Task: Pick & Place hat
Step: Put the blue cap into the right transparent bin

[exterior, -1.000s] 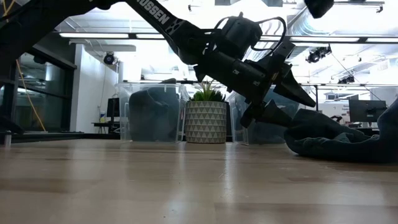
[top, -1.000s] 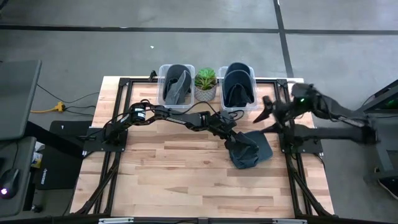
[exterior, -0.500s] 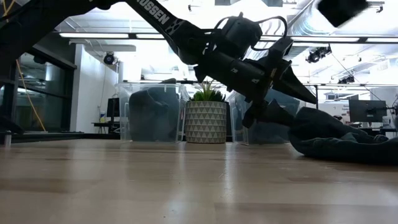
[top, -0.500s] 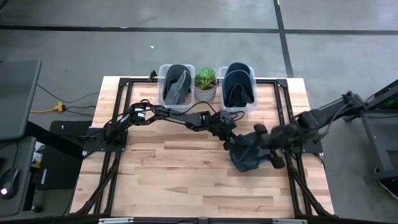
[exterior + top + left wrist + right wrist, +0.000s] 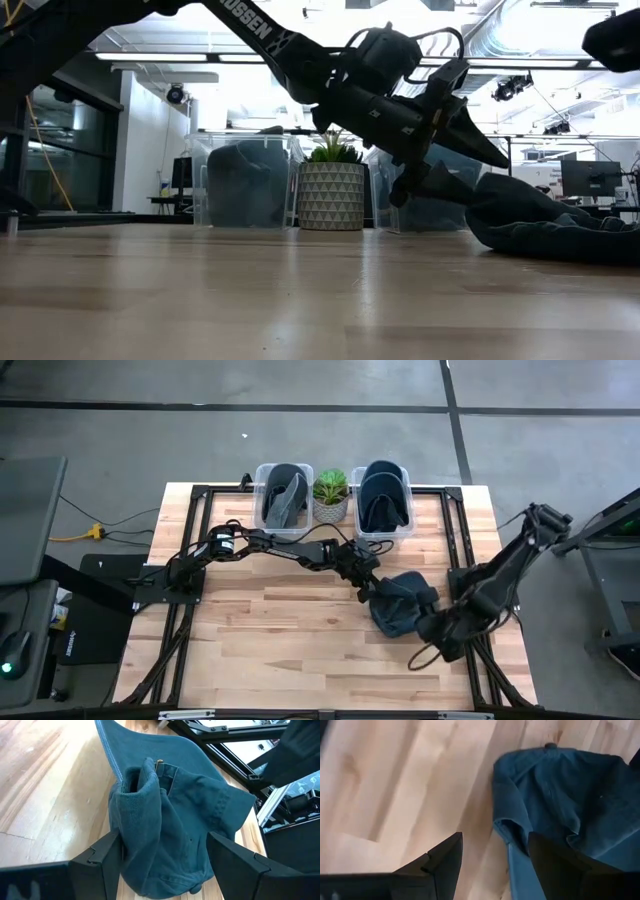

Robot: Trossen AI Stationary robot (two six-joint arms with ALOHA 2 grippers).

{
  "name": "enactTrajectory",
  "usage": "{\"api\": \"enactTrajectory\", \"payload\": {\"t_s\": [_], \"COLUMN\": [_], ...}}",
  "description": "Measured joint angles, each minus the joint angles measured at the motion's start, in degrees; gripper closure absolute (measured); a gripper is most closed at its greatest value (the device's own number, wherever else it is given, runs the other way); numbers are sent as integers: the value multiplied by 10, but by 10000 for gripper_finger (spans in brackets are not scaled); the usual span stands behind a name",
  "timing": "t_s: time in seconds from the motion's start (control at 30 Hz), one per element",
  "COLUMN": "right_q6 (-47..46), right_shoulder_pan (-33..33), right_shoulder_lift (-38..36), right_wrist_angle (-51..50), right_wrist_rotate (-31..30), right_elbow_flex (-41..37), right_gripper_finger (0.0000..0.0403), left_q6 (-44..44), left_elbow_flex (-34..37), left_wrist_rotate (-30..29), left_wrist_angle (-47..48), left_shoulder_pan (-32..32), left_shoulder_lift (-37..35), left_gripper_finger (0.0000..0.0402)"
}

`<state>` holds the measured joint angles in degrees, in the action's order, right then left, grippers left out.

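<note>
One dark blue hat (image 5: 398,603) lies crumpled on the wooden surface (image 5: 290,640), toward its right side and forward of the bins. In the left wrist view it sits bunched between that arm's own fingers, a fold standing up and the brim spread toward the table's frame.

Next to it on its left, the left gripper (image 5: 366,588) reaches in low, jaws apart and straddling the cloth without yet pinching it; that spread looks chosen to take in the raised fold. In the low view this gripper (image 5: 440,135) hangs just above the wood with the hat (image 5: 545,225) beside it.

On the other side, the right gripper (image 5: 437,632) hovers at the hat's near right edge, jaws also apart and holding nothing; its wrist view looks down on the hat's edge (image 5: 560,805) and bare wood, as if lining up a second hold.

Farther back stand two clear bins (image 5: 283,500) (image 5: 383,500), each already holding dark hats, with a small potted plant (image 5: 330,493) between them, so these are probably where this one belongs
</note>
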<state>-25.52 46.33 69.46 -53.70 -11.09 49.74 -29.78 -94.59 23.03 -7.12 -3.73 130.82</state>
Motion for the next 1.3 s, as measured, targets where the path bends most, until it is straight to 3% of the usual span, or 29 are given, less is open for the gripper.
{"api": "enactTrajectory", "payload": {"t_s": [0.33, 0.53, 0.97, 1.13, 1.3], "right_q6": [-2, -3, -24, -31, -30], "right_shoulder_pan": [7, 7, 6, -4, -20], "right_shoulder_lift": [111, 147, 193, 203, 204], "right_wrist_angle": [-24, -34, -56, -55, -60], "right_wrist_rotate": [-101, -74, -99, -110, -103], "right_elbow_flex": [0, 0, 0, 0, 0], "right_gripper_finger": [183, 183, 188, 237, 337], "left_q6": [0, 1, 1, 1, -1], "left_elbow_flex": [0, 0, 0, 0, 0], "left_wrist_rotate": [0, 0, 0, 0, 11], "left_wrist_angle": [0, 0, 0, 0, 0], "left_shoulder_pan": [0, 0, 0, 0, 0], "left_shoulder_lift": [0, 0, 0, 0, 0], "left_gripper_finger": [168, 168, 168, 168, 168]}}
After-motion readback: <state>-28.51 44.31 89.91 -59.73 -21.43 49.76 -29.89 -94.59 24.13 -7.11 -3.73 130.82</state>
